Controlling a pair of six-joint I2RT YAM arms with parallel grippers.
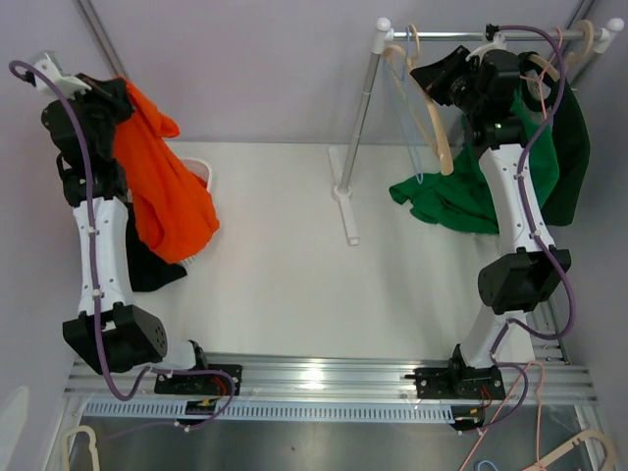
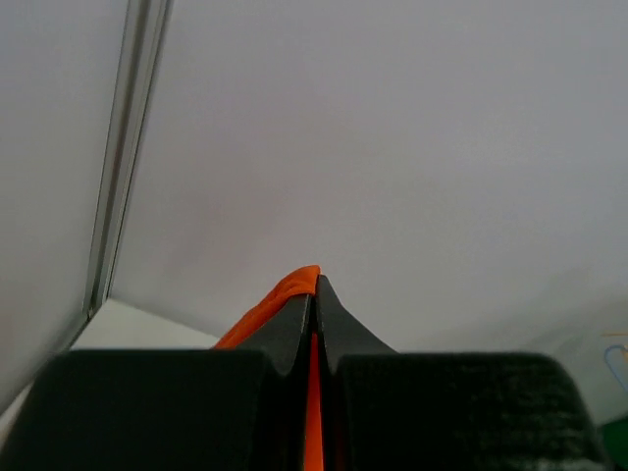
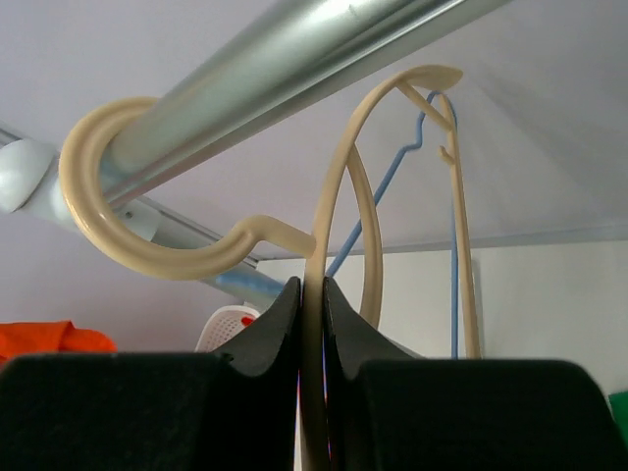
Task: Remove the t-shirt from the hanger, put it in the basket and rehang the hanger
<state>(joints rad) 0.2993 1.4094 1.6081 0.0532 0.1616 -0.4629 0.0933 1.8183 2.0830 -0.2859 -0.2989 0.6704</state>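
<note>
The orange t-shirt (image 1: pixel 162 186) is off, hanging far left in the closed left gripper (image 2: pixel 315 285). The right gripper (image 3: pixel 312 287) clamps the bare hanger (image 3: pixel 196 260) at the rail (image 3: pixel 294 69). Only releasing seems left.

One orange t-shirt (image 1: pixel 162 186), one cream hanger (image 3: pixel 453 275), one rail (image 1: pixel 471 35), one basket (image 1: pixel 201 169).

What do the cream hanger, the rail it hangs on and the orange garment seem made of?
The cream curved-hook hanger looks like moulded plastic: smooth, low-sheen, uniform colour, rounded edges. The silver round rail is metal, probably polished steel or aluminium, judging by its bright streaked reflections. The orange draped garment is soft matte cloth hanging in loose folds; the fibre cannot be told.
</note>
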